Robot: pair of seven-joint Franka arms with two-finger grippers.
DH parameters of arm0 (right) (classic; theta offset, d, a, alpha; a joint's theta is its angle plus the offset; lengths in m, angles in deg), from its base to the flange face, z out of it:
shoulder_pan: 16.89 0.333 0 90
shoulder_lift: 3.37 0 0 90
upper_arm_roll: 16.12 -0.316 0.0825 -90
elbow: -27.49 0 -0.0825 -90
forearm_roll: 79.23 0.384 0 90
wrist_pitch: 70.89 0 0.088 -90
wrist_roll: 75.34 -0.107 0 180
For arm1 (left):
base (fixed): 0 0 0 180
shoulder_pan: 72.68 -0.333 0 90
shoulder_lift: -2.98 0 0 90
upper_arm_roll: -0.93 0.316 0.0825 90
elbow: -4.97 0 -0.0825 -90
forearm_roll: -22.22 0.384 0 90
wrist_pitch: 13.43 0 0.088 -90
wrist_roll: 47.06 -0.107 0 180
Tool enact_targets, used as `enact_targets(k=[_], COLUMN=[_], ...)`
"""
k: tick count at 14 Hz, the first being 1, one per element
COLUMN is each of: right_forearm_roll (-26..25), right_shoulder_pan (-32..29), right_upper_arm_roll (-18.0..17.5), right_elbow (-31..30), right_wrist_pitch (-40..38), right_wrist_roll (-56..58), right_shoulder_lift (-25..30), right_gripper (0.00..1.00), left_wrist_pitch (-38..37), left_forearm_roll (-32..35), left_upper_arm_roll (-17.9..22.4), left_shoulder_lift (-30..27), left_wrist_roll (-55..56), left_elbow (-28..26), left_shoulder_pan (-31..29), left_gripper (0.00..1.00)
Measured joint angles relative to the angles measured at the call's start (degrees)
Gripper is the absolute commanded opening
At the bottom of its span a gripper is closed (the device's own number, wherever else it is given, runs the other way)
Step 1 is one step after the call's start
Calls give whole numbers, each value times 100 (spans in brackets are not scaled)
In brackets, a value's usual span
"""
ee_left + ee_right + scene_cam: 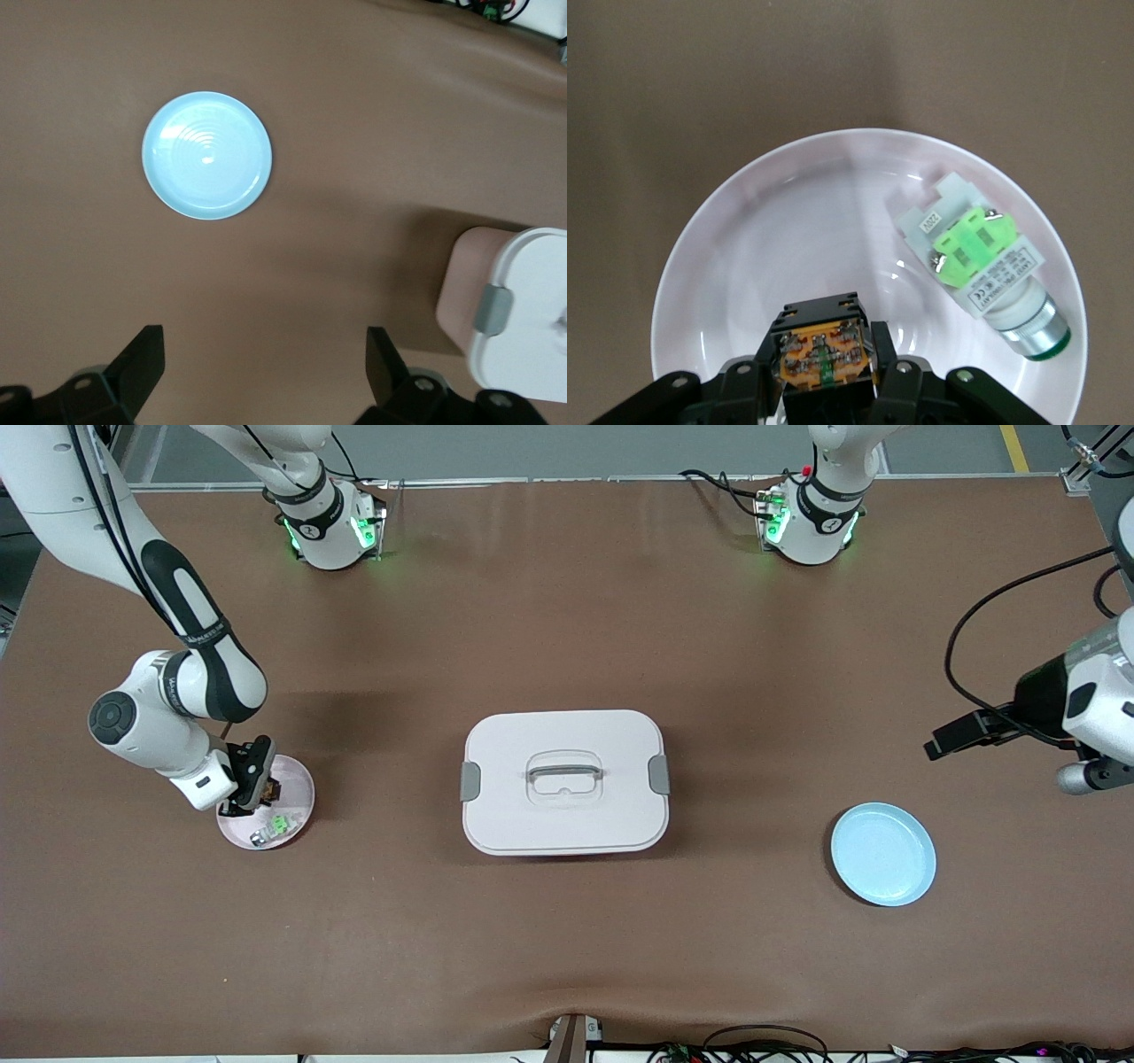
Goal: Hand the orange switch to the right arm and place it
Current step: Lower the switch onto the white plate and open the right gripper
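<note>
In the front view, you see the right arm [168, 691] reaching down at its own end of the surface [567, 957], with the right gripper [251, 779] low over a pink plate [297, 779]. A green switch [273, 828] lies in that plate, on the part nearer to the front camera. A white lidded box [564, 781] with a grey handle sits mid-surface. A light blue plate [883, 854] lies toward the left arm's end, slightly nearer to the camera than the box. The left gripper [961, 735] waits in the air at that end, above the surface beside the blue plate.

In the left wrist view, your left gripper [266, 367] has its fingers [142, 359] spread wide with nothing between them. The blue plate [207, 155] and a corner of the box [523, 310] lie below on the brown surface [354, 177].

In the right wrist view, your right gripper [826, 381] has its fingers [899, 381] clamped on the orange switch [824, 354], which sits just over the pink plate [771, 239]; you cannot tell whether it touches the plate. The green switch [979, 261] lies on its side in the same plate, apart from the orange one.
</note>
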Motion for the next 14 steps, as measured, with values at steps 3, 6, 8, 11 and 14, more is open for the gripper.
enact_targets(k=[3,6,8,11,14], right_forearm_roll=[0,0,0,0,2], right_shoulder_pan=[-1,-53,-95,-102,-102], right_upper_arm_roll=[1,5,5,0,-9], right_elbow=[3,26,55,130,561], right_wrist_pitch=[6,7,1,-67,-883], right_wrist_roll=[15,11,11,11,5], right_shoulder_lift=[-30,-49,-59,-59,-57], right_gripper=[73,100,100,100,100], left_wrist_pitch=[-1,-1,-1,-1,-1], left_forearm_roll=[74,107,127,134,135], left_upper_arm_roll=[-1,-11,-12,-12,-15], left_shoulder_lift=[0,0,0,0,0], left_wrist_roll=[-255,-259,-260,-260,-261], left_elbow=[-48,-92,-96,-97,-109], left_shoulder_pan=[-87,-87,-87,-87,-85], left_gripper=[100,100,100,100,100])
